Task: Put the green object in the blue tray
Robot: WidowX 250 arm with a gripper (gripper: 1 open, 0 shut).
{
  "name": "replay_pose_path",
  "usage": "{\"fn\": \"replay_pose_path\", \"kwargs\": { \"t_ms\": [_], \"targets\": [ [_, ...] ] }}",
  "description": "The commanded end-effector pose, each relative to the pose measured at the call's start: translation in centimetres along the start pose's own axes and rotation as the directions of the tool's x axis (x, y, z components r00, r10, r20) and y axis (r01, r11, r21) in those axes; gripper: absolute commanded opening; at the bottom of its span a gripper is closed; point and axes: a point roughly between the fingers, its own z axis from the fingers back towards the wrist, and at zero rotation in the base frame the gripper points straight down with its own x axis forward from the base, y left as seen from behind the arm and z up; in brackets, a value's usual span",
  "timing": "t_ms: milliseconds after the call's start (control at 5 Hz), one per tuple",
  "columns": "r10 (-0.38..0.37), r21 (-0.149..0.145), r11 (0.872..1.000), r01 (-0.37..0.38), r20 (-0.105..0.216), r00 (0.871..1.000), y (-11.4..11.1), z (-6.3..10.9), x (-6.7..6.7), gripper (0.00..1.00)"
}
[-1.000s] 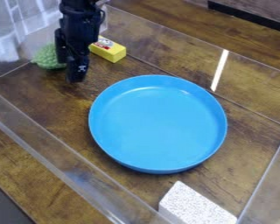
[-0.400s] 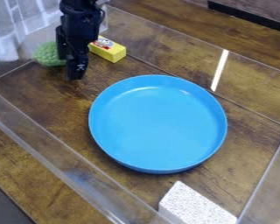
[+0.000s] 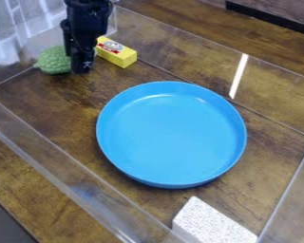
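I see the bumpy green object half hidden, so its long axis is unclear. My gripper points down beside it; jaw state unreadable. The smooth round blue tray sits apart

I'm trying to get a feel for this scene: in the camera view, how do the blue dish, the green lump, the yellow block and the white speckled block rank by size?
1. blue tray, by far.
2. white speckled block, though cut off by the frame and nearest the camera.
3-4. yellow block and green object look alike; the green object is partly hidden by the gripper.
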Motion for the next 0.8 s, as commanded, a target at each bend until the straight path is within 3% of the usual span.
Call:
{"fn": "replay_pose_path", "kwargs": {
  "t_ms": [0,400,600],
  "targets": [
    [0.044,0.100,0.994,-0.048,0.042,0.998,3.0,3.6,-0.5,0.00],
    [0.019,0.126,0.992,-0.023,0.032,0.999,3.4,6.9,1.0,0.00],
    [-0.028,0.129,0.991,0.020,0.057,0.998,4.2,5.9,1.2,1.00]
  ]
}}
